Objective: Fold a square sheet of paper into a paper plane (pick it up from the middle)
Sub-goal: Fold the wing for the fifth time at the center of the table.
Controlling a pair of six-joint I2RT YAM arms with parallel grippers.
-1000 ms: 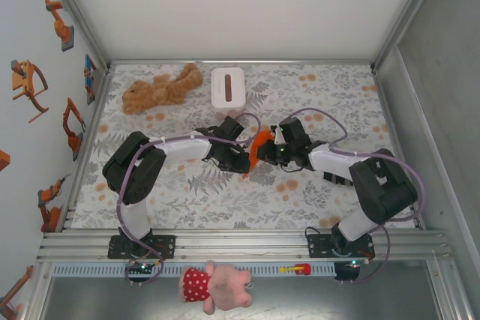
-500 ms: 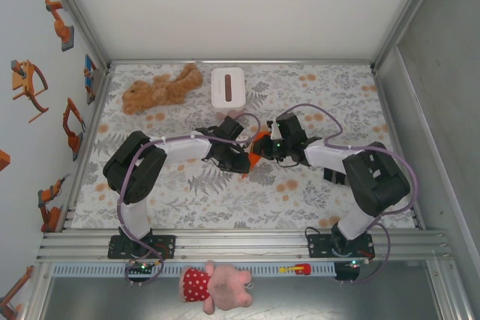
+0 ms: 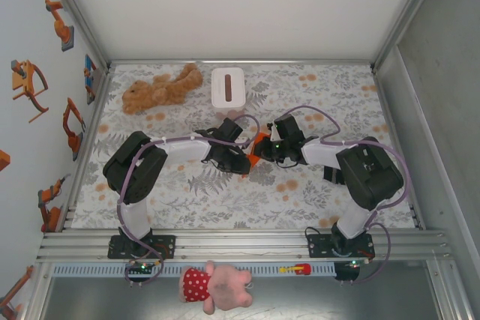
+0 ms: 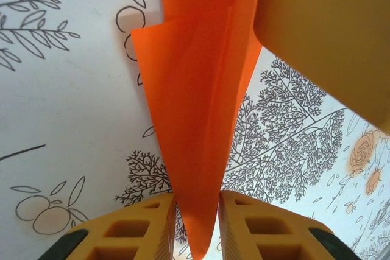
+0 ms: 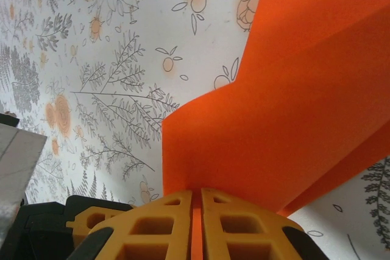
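Observation:
The square sheet of paper is bright orange and folded into a slim pointed shape, held just above the flowered table mid-way between the arms. My right gripper is shut on it from the right; in the right wrist view the orange paper is pinched between the jaws. My left gripper is at its left end. In the left wrist view the tapering paper hangs between the left gripper's slightly parted jaws, with a sliver of gap on the right. A yellow finger of the right gripper shows at top right.
A white tissue box stands at the back centre, with a brown teddy bear to its left. A pink plush toy lies in front of the base rail. Walls close the table's left, back and right sides.
The right gripper has moved left toward the left one, so the paper between them looks shorter. The left jaws have parted a little around the paper.

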